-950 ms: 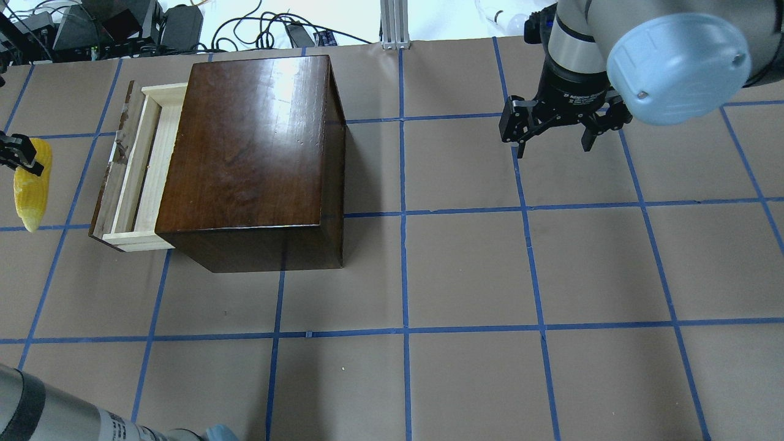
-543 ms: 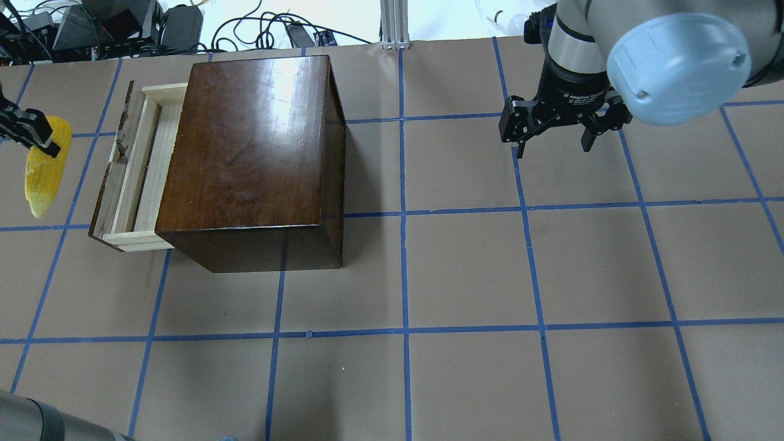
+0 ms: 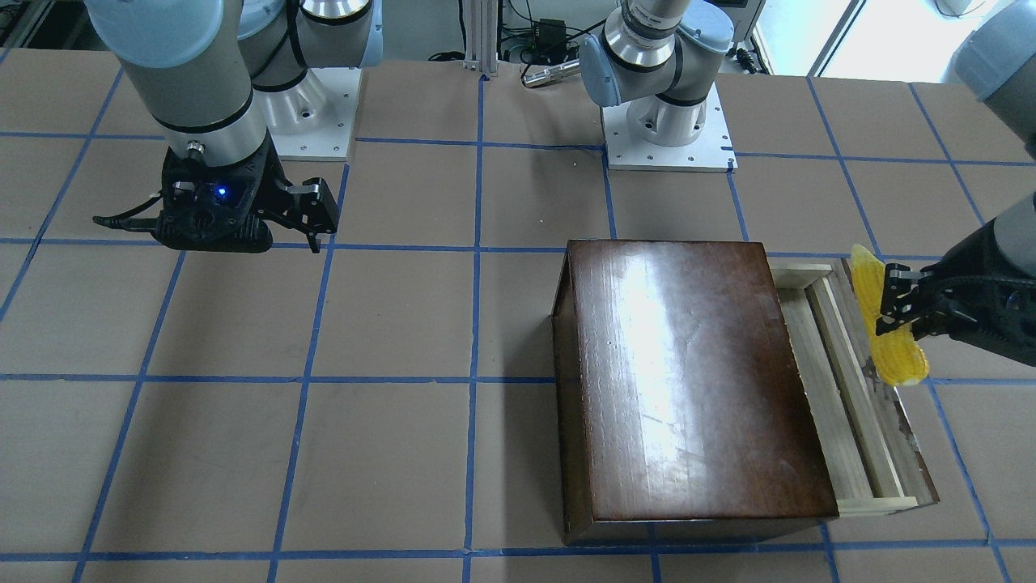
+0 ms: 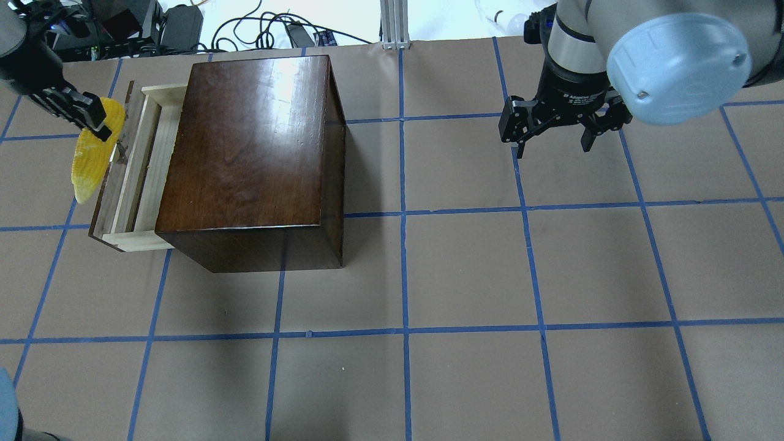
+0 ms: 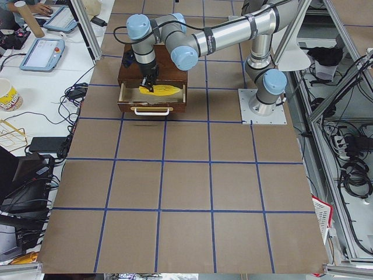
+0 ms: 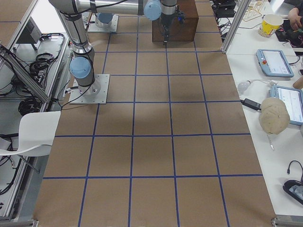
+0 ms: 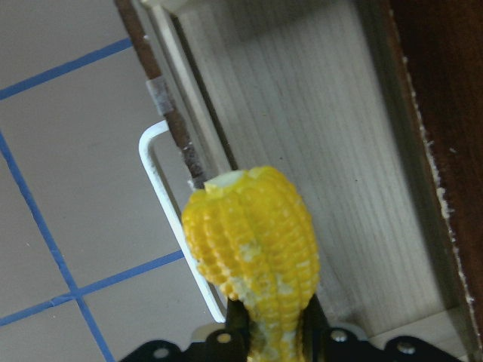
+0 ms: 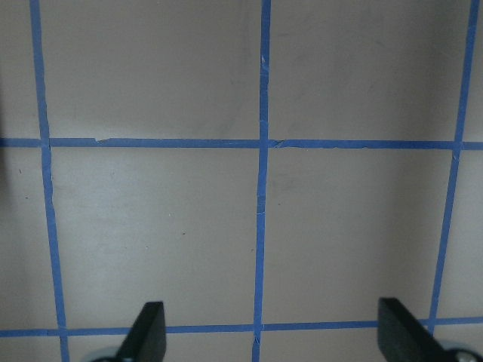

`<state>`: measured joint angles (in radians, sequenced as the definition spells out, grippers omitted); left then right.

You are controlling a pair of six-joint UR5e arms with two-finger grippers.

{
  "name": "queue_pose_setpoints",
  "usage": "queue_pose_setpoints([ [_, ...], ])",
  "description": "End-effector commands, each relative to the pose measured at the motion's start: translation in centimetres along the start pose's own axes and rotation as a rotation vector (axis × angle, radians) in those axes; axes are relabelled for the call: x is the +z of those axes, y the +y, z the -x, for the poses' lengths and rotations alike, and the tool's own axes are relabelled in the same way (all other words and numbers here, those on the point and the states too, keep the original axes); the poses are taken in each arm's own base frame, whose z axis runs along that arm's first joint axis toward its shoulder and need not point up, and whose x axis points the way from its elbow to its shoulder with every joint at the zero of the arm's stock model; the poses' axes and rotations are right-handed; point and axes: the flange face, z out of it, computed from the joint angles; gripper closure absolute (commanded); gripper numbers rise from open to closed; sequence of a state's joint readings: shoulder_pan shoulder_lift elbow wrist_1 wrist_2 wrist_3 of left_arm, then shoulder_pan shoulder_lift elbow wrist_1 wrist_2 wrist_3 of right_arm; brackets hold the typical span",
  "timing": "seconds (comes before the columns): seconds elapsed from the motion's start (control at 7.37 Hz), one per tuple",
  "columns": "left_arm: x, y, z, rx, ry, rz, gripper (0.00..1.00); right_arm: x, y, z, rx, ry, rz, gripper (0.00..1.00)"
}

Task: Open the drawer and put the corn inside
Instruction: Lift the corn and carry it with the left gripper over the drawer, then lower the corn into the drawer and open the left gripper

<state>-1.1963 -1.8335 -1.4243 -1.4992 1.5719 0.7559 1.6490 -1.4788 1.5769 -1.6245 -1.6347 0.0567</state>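
The dark-brown box (image 4: 251, 159) stands at the table's left, and its pale wood drawer (image 4: 147, 165) is pulled out to the left. My left gripper (image 4: 98, 125) is shut on the yellow corn (image 4: 92, 153) and holds it above the drawer's dark front panel (image 4: 104, 196). In the front view the corn (image 3: 886, 332) hangs at the drawer's (image 3: 850, 397) outer edge. In the left wrist view the corn (image 7: 253, 249) is over the front panel and white handle (image 7: 177, 226). My right gripper (image 4: 551, 144) is open and empty, far right above bare table.
Cables and equipment (image 4: 122, 24) lie beyond the table's far edge, behind the box. An aluminium post (image 4: 395, 24) stands at the back centre. Blue tape lines grid the brown table (image 4: 465, 269).
My left gripper has carried the corn to the right and farther back, from left of the drawer to over its front panel. The right arm has not moved.
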Motion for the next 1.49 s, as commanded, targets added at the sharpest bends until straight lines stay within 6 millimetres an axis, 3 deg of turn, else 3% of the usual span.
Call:
queue_pose_setpoints([
  [0.0, 1.9, -1.1, -1.0, 0.008, 0.027, 0.018, 1.00, 0.0, 0.0, 0.0, 0.000, 0.000, 0.000, 0.00],
  [0.27, 4.2, -1.0, -1.1, -0.009, 0.042, 0.030, 1.00, 0.0, 0.0, 0.0, 0.000, 0.002, 0.000, 0.00],
  [0.68, 4.5, -1.3, -1.1, -0.006, 0.041, 0.029, 1.00, 0.0, 0.0, 0.0, 0.000, 0.002, 0.000, 0.00],
  [0.81, 4.6, -1.2, -1.1, -0.006, 0.038, 0.034, 0.55, 0.0, 0.0, 0.0, 0.000, 0.002, -0.002, 0.00],
  [0.95, 4.6, -1.3, -1.1, -0.006, 0.037, 0.033, 0.40, 0.0, 0.0, 0.0, 0.000, 0.002, -0.002, 0.00],
  [1.22, 4.3, -1.2, -1.2, -0.006, 0.034, 0.031, 0.21, 0.0, 0.0, 0.0, 0.000, 0.004, 0.000, 0.00],
  [1.36, 4.0, -1.2, -1.3, -0.041, 0.034, 0.026, 0.06, 0.0, 0.0, 0.0, 0.000, 0.003, -0.002, 0.00],
])
